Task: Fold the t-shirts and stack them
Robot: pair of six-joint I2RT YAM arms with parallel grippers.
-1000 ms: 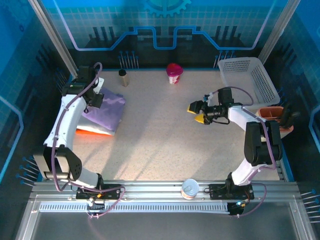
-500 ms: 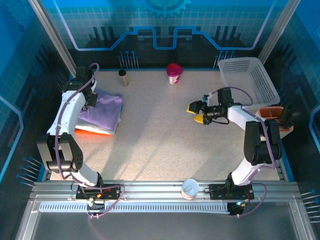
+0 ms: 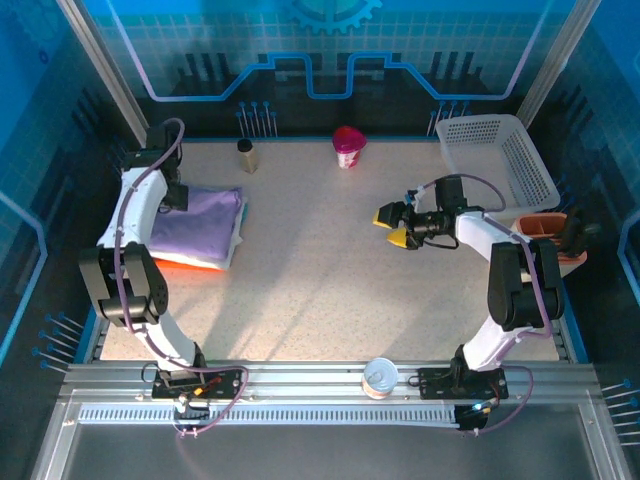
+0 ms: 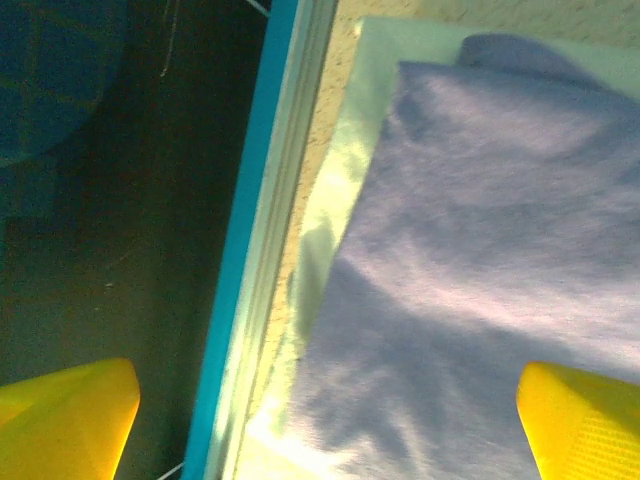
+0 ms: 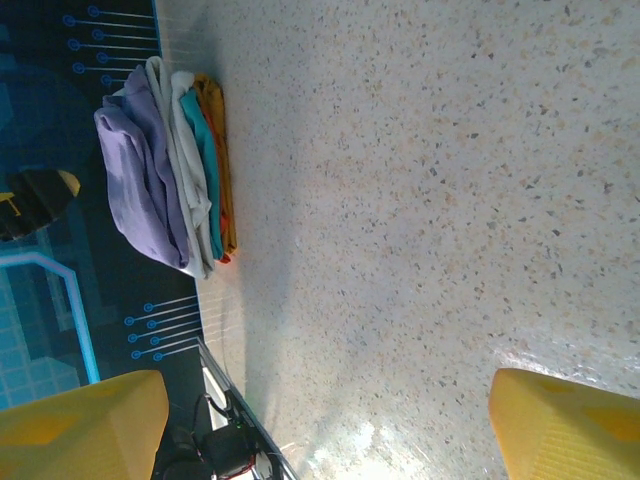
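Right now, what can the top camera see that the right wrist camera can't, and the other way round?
Top camera: the white basket, the pink cup and the round tin.
Right wrist camera: the stack seen from the side, with a teal layer in it.
Both: the purple t-shirt on top of the stack, and the open right hand.

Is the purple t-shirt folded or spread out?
Folded: the purple t-shirt lies as a compact rectangle atop the other shirts.

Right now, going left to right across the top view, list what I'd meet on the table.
purple t-shirt → brown bottle → pink cup → right gripper → white mesh basket
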